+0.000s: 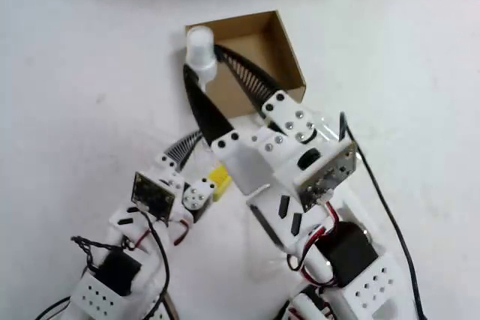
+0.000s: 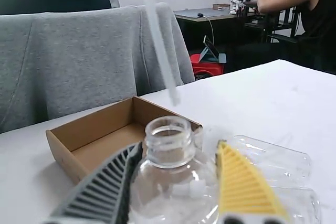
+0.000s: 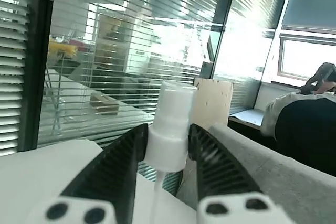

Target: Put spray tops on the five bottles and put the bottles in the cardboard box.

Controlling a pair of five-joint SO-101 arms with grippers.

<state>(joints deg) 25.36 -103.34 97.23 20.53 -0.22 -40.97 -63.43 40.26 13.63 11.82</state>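
Closer in, left pincer (image 2: 178, 150) grips bottle (image 2: 169, 190), right pincer (image 3: 168, 132) spray top (image 3: 173, 100).

The 2 arms are standing side by side on the near side of the cardboard box (image 1: 259, 35), both pointing toward it. The right arm (image 1: 285, 162) is stretching farther, its wrist lying just short of the box's near edge. The right gripper (image 1: 202, 61) is hanging over the box's corner on the left in the high view, its 2 black fingers pinching a white spray top (image 1: 200, 46) upright. The left arm (image 1: 142, 207) is sitting farther from the box, its tip partly under the right arm. The left gripper (image 2: 178, 148) is pressing its grey and yellow fingers against both sides of a clear bottle (image 2: 170, 182).
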